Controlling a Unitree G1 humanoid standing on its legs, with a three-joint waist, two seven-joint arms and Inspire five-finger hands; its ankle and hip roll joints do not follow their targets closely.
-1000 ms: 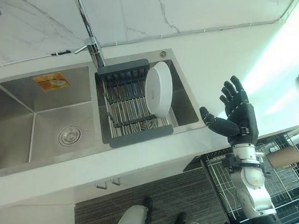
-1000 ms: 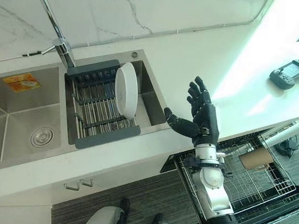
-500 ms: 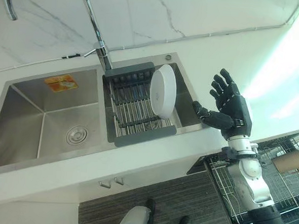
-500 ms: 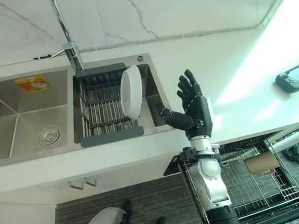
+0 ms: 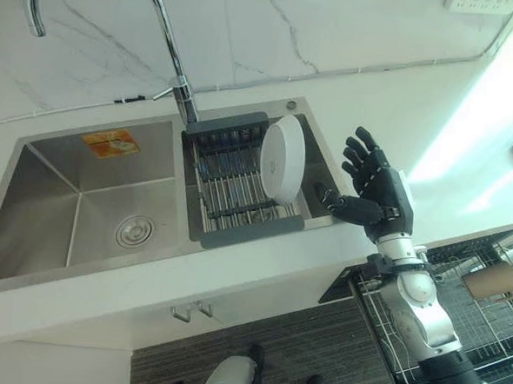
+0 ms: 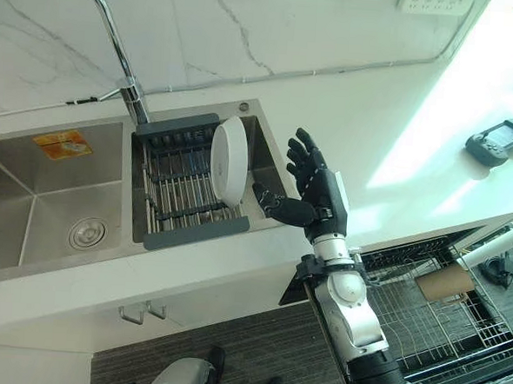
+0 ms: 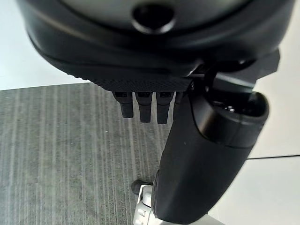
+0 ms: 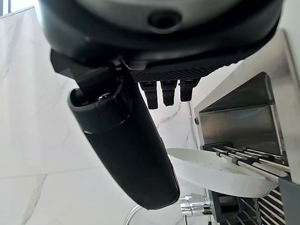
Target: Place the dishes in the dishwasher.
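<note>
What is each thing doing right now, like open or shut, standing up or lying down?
Round white plate: standing on edge in the rack, untouched.
Dark grey dish rack: sitting in the right sink basin, holding the plate.
Dishwasher's wire basket: pulled out, below the counter.
Right hand: open, fingers spread, beside the plate, not touching it.
Left hand: open, over the floor, holding nothing.

Tall faucet (image 5: 165, 43), perhaps a controller (image 6: 499, 139)

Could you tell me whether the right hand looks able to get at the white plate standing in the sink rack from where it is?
Probably yes: the right hand is open beside the white plate, apart from it, with nothing between them.
</note>
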